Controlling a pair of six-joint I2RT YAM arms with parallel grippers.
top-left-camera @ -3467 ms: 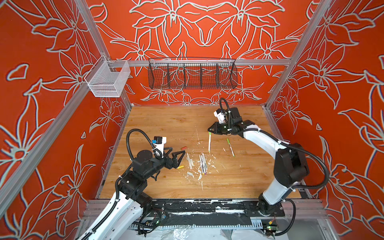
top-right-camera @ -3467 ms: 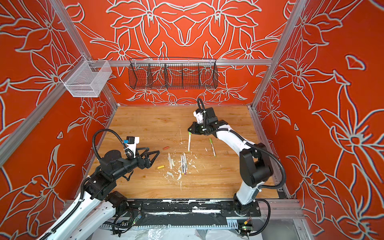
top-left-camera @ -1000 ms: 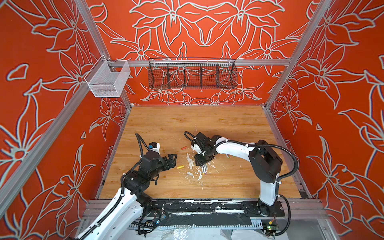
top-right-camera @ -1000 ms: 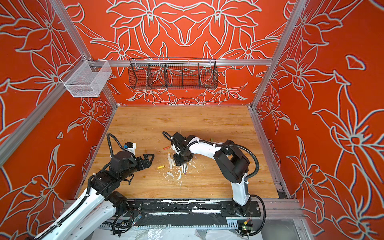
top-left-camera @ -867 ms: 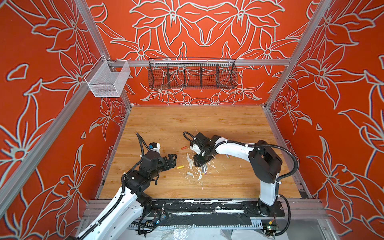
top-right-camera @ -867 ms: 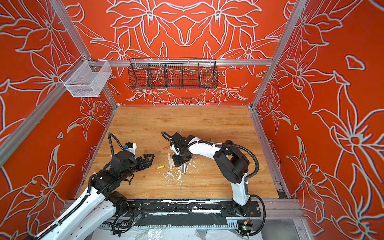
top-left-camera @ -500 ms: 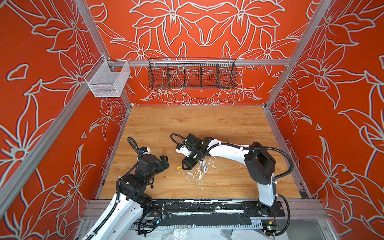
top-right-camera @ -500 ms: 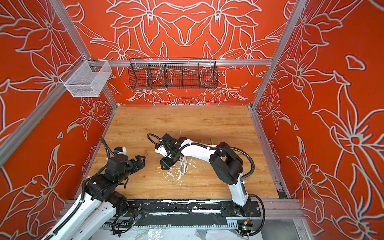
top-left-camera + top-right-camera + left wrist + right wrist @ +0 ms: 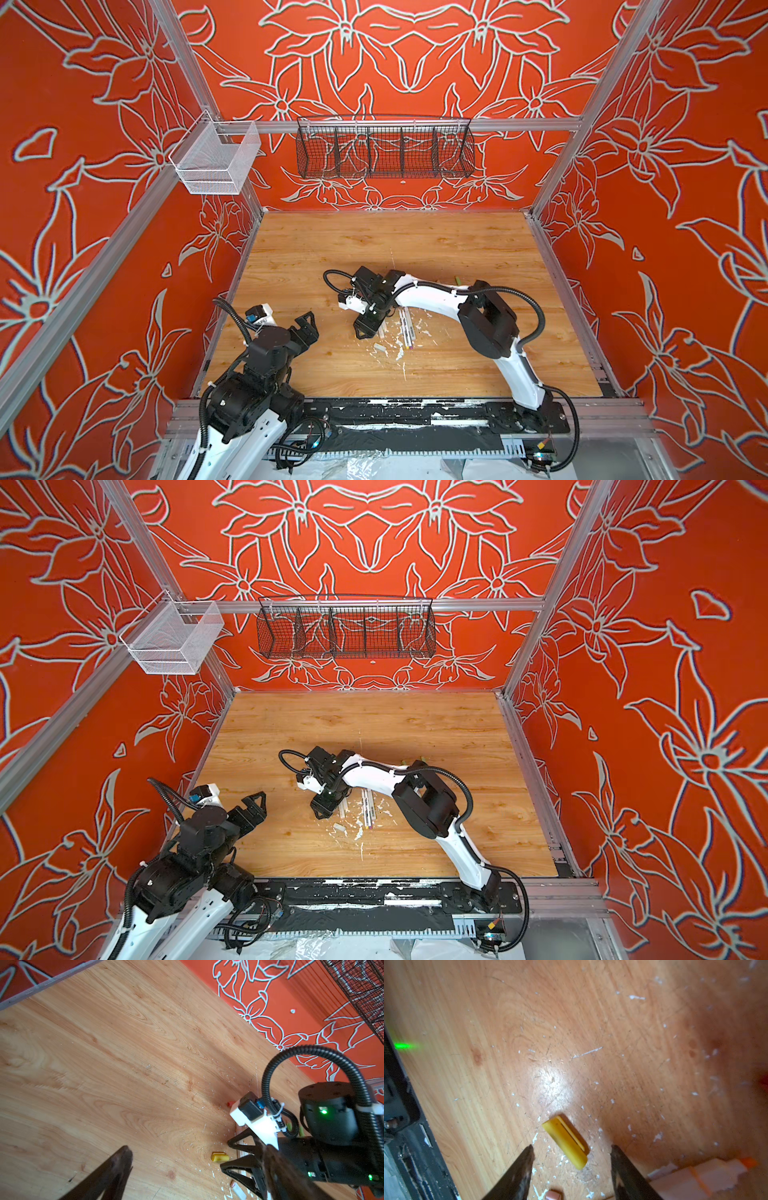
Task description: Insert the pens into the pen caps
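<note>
A yellow pen cap (image 9: 562, 1136) lies flat on the wooden table (image 9: 457, 365). My right gripper (image 9: 572, 1147) hangs low over it, open, with one finger on each side and neither touching it. In both top views that gripper (image 9: 362, 331) (image 9: 321, 811) hides the cap. Several white pens (image 9: 406, 330) (image 9: 368, 810) lie side by side just right of it. A pale grey cap (image 9: 379, 347) lies nearer the front. An orange-red cap (image 9: 230, 1103) sits farther back. My left gripper (image 9: 309, 326) (image 9: 197, 1148) is open and empty, off to the left.
White paint flecks (image 9: 401, 353) litter the table around the pens. A green pen (image 9: 457, 279) lies behind the right arm. A black wire basket (image 9: 384, 149) and a white mesh basket (image 9: 216, 160) hang on the back rail. The black base rail (image 9: 415, 409) runs along the table's front edge.
My right arm swung from the back of the table to the left of the pens, came down over the yellow cap and opened wider. The left arm drew back toward the front left.
</note>
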